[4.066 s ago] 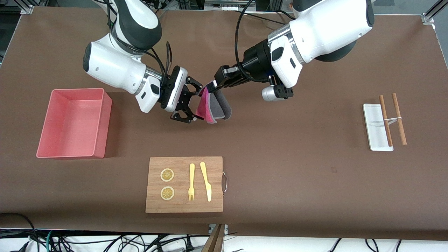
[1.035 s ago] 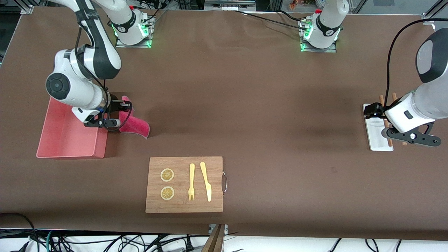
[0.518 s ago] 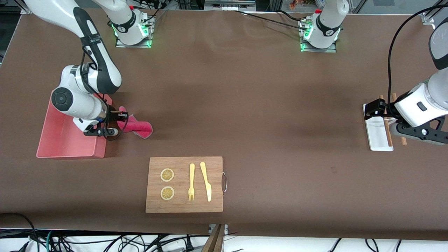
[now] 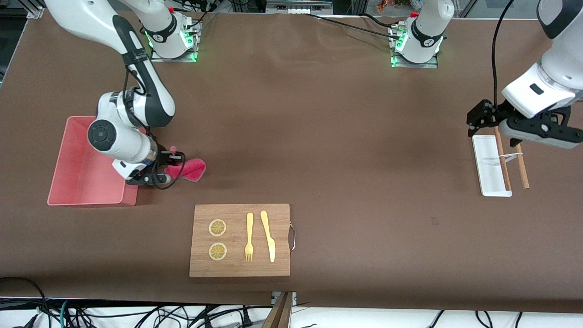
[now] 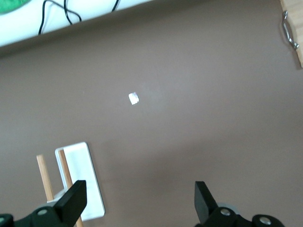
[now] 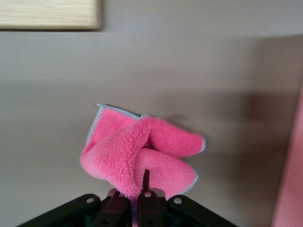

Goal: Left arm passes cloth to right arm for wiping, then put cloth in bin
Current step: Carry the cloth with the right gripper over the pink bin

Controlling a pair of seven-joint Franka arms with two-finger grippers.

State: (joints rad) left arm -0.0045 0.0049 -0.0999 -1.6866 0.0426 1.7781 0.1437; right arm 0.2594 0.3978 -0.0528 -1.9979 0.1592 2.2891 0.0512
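The right gripper (image 4: pixel 175 163) is pinching the pink cloth (image 4: pixel 190 170) tight and holding it above the table just beside the bin (image 4: pixel 77 182). The left gripper (image 4: pixel 478 119) is waiting wide open and empty over the white tray (image 4: pixel 489 175).

Even overhead light casts soft shadows on the table (image 4: pixel 346 150); the right wrist view seems slightly blurred.

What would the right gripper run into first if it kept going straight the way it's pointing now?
The table top. The right gripper, shut on the cloth beside the bin, points down at the table. That line looks free of objects, though how steep its downward tilt is stays unclear.
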